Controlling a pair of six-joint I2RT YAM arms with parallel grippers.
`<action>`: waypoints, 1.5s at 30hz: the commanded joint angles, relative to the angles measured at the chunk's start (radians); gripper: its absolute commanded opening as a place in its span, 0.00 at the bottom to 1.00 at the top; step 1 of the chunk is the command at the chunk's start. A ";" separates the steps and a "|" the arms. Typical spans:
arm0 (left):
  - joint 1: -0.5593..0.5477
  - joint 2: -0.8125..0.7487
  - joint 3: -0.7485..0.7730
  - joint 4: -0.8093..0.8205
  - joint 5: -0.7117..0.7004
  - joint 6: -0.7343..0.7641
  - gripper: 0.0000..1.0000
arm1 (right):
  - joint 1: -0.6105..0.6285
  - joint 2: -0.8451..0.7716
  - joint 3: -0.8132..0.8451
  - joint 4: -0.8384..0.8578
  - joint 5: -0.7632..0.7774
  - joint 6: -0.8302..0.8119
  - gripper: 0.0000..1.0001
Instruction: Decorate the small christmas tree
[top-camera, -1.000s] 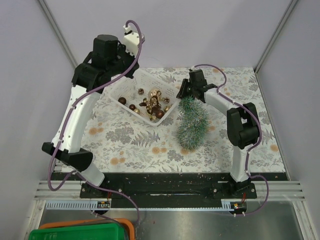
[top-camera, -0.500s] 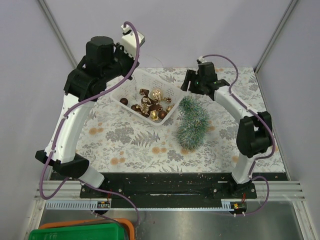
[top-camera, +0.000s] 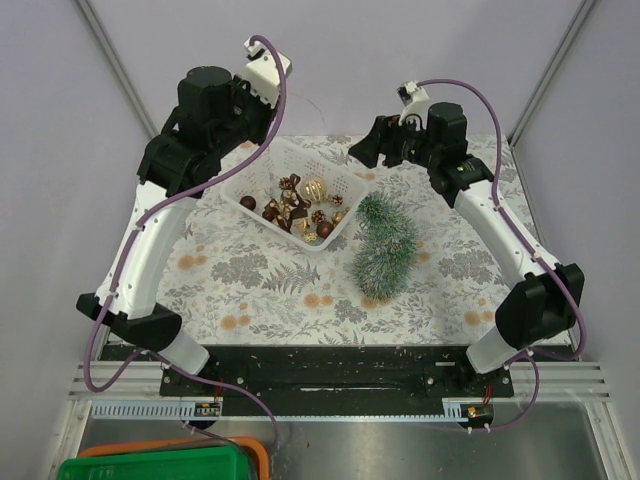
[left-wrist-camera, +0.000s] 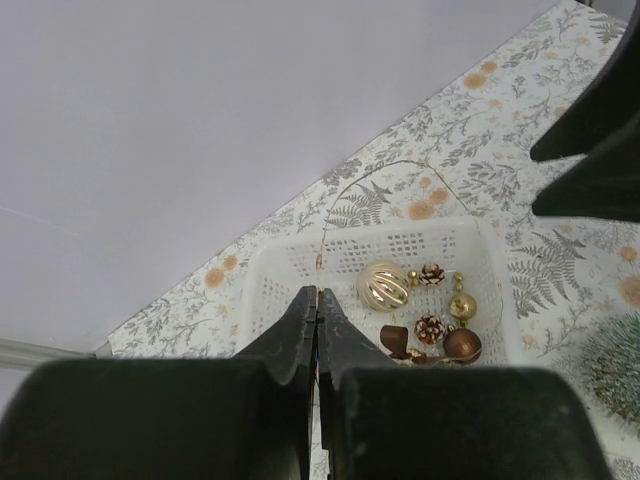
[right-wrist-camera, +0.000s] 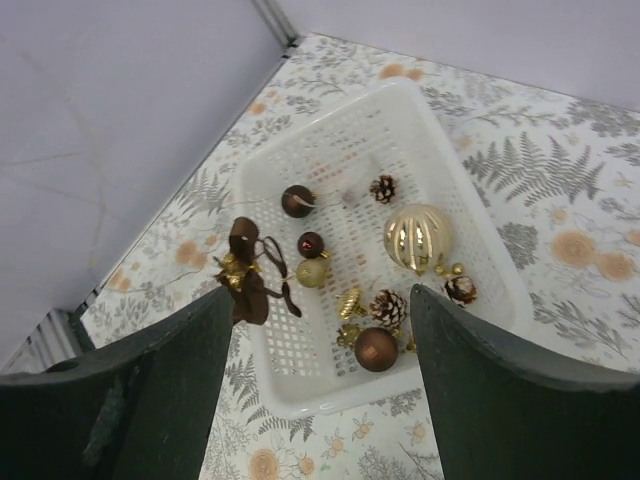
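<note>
Far right of the table: right gripper was at the narrow end of the small christmas tree a second ago. It has now let go, lifted off toward the far side and sits over the white basket, jaws spread wide, nothing between them. So the tree looks placed, and the right arm is free to pick ornaments.

Left gripper: fingers pressed together, pinching what looks like a thin thread. A brown bow ornament seems to hang from it over the middle of the basket.

Tree sits just right of the basket's near corner, apart from both arms. Long axis runs near-far in the top view, narrow end far, wide end near. Base not visible, but the tree is lying on its side.
</note>
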 joint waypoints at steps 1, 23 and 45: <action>-0.006 0.032 0.040 0.089 -0.054 0.001 0.00 | -0.003 -0.019 -0.041 0.095 -0.199 -0.045 0.80; -0.034 0.074 0.098 0.169 -0.090 -0.002 0.00 | 0.114 0.221 -0.024 0.150 -0.258 -0.065 0.82; -0.072 0.086 0.104 0.185 -0.096 -0.016 0.00 | 0.184 0.353 -0.067 0.522 -0.259 0.168 0.74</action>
